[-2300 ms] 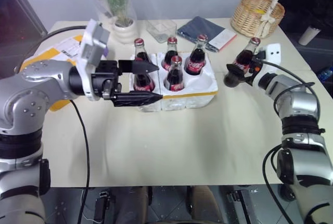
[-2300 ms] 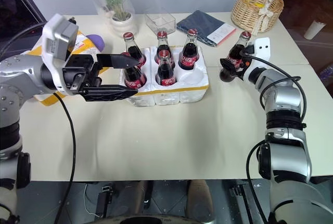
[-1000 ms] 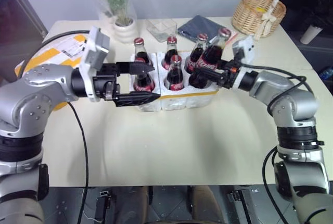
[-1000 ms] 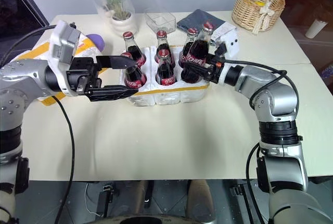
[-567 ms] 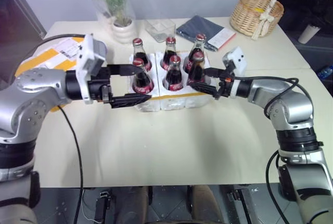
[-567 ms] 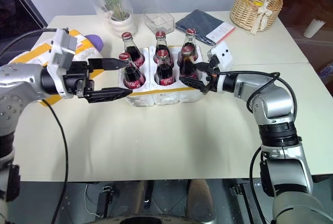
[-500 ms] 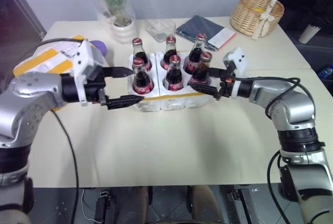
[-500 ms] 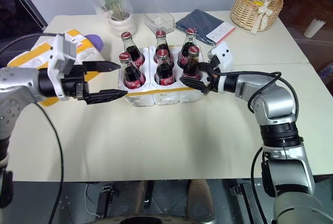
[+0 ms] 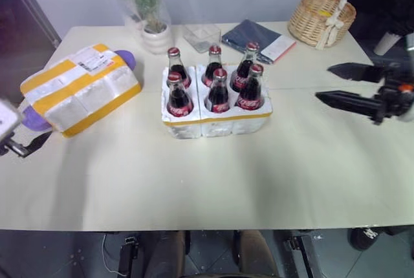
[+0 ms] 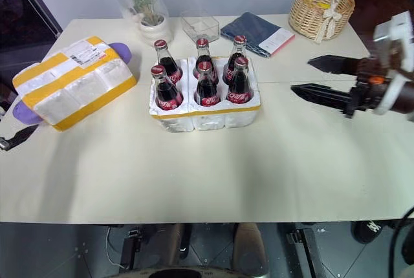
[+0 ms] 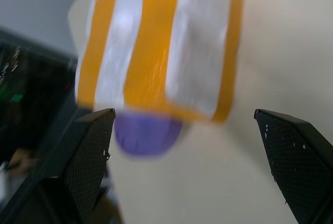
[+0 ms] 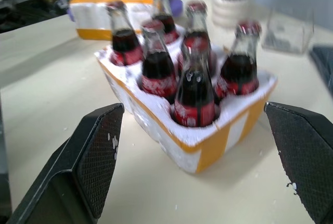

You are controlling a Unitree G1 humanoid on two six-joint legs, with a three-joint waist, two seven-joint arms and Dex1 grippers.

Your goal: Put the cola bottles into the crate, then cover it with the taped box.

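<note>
Six cola bottles (image 10: 204,77) seated in the crate (image 10: 206,115), both the left gripper (image 11: 187,166) and right gripper (image 10: 323,77) spread empty; far-left taped box (image 10: 72,88), likely light, crushable foam, wants grasping at its near short end, by top and underside

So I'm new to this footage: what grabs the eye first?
Six cola bottles standing in the white crate at the table's middle. To its left lies the taped box, yellow-banded, not yet on the crate. The right tool hangs open to the crate's right.
</note>
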